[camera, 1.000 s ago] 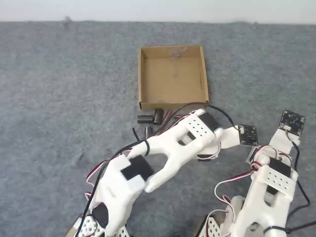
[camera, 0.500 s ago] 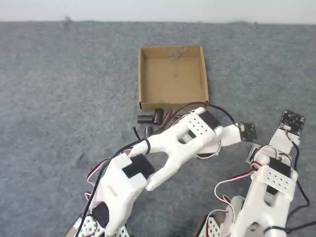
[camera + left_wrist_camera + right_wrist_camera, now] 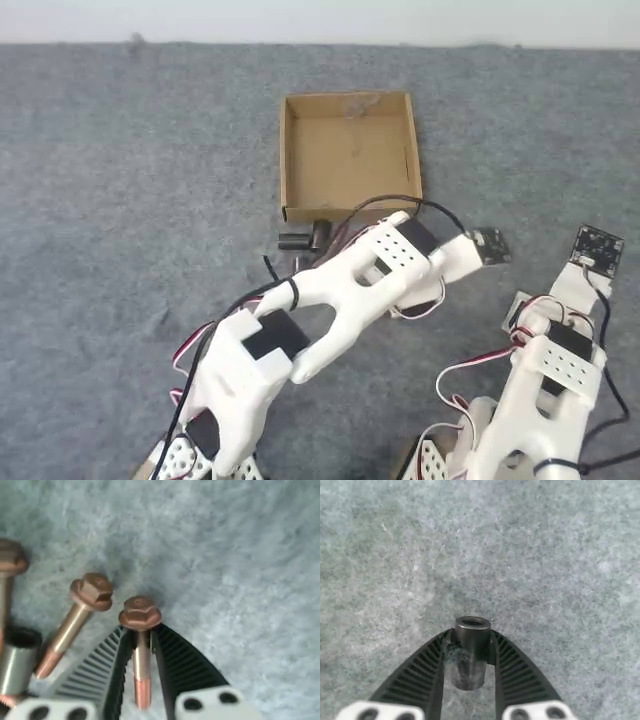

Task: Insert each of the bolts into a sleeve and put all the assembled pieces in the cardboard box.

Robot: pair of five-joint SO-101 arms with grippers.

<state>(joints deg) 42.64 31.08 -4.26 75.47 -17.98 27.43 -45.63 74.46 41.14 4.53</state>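
The left gripper was closed narrowly on a copper-coloured bolt. Its ribbed fingers pressed the shank from both sides just under the hexagonal flanged head, and the threaded tip showed between them. Whether this gripped bolt touched the grey felt-like table cover could not be told. Just beside it a second bolt lay on the cover at an angle, apart from the gripped one, and a third bolt was cut off at the picture's edge. A loose sleeve, a dark metal tube with one open end showing, lay close to the second bolt's tip; whether the two touched could not be told. The right gripper was clamped on a dark held sleeve, one ribbed finger on each side of the tube and the open end pointing away from the wrist, over bare grey cover. In the high view the cardboard box sat open at the far middle of the table. Two dark sleeves lay just near of its near wall. The left arm stretched from the near left to a spot just near of the box's near right corner. The right arm stood at the near right, well apart from the box.
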